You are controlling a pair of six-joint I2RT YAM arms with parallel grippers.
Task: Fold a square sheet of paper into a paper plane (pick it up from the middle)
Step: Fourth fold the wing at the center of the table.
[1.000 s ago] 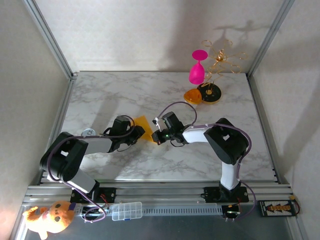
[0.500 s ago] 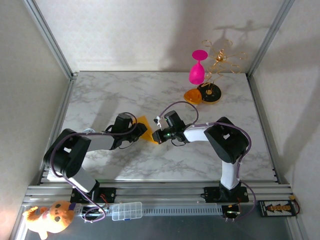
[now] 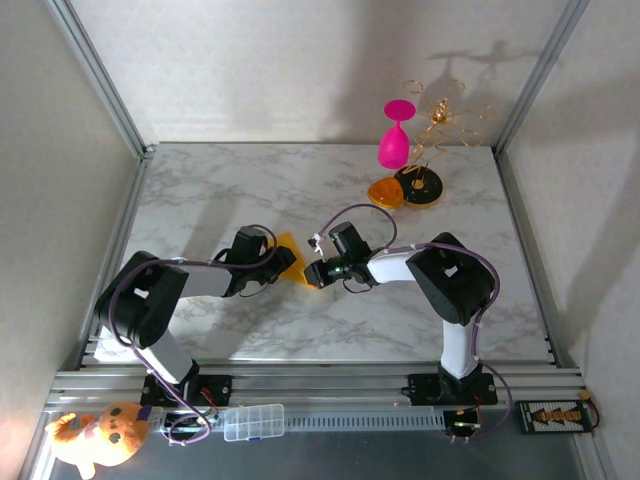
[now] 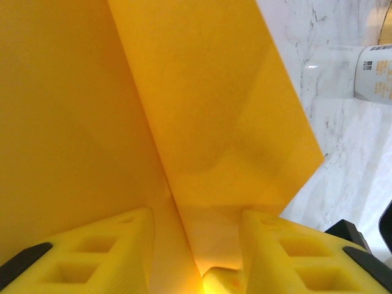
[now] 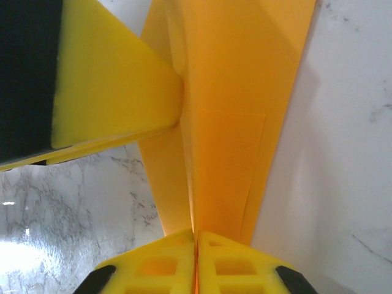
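Our right gripper (image 5: 196, 236) has its 2 pads pressed together on an edge of the sheet of paper (image 5: 236, 92), just where a crease runs into them. Our left gripper (image 4: 196, 214) stands spread, with 1 pad on each side of a raised fold and neither pad clamping it. In the right wrist view a broad yellow block leans against the paper; we take it for a left finger, though the view is too close to be sure.

From above, the paper sits part-folded between the 2 grippers, around the middle of the table (image 3: 250, 190) and a little nearer its front edge than its back.

The risk we see is that only 1 pinch holds the sheet. If that pinch slackens, the paper drops or swings out from between the open left pads. If the left pads close off the crease line, they will press in a crooked second fold. Pulling the 2 grippers apart too hard could tear thin paper at the pinched edge.
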